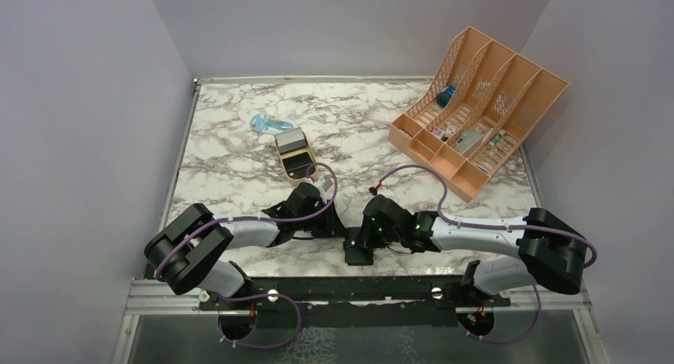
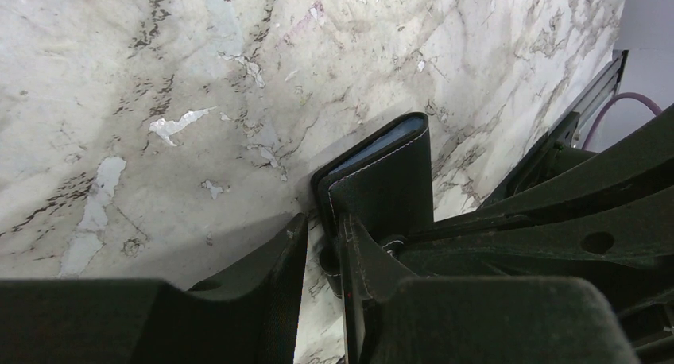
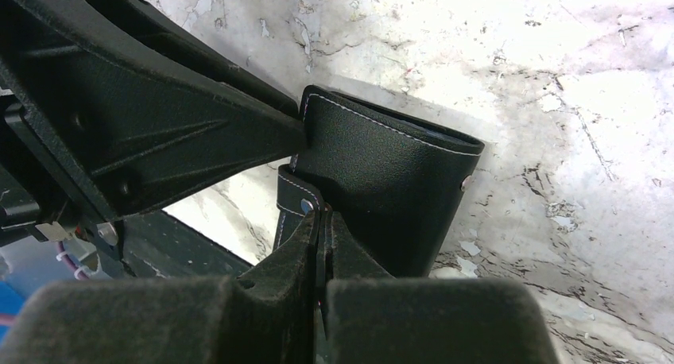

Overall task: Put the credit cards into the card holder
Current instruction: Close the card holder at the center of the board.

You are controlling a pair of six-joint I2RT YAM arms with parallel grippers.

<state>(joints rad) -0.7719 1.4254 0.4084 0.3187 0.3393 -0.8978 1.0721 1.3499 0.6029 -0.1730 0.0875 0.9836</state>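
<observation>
Tabletop of white marble pattern with grey veins [image 1: 230,181] takes up most of the top view, walled in by plain pale panels. At its far right corner stands a peach-coloured plastic desk organiser with lattice dividers [image 1: 548,84], holding small items too small to name.

The left arm [image 1: 238,235] and the right arm [image 1: 477,235], both pale grey with black joints and purple cables, reach inward and meet at the table's near edge, close to the middle.

Further back, near the centre, lies a gold rounded metal tin [image 1: 298,164] with a grey lid [image 1: 292,139] touching its far end. Just beyond the lid is a small clear blue plastic object [image 1: 269,124].

Between the two wrists, lying flat on the marble, is the card holder [image 3: 389,173], a small flat black wallet with white stitching and a sliver of blue-grey inner face showing between its leaves.

The left gripper [image 2: 322,237] has its jaws part-way apart with the holder's edge reaching in between them; whether they press on it I cannot tell.

The right gripper [image 3: 322,221] is closed tight on the holder's narrow black stitched strap [image 3: 292,191].
</observation>
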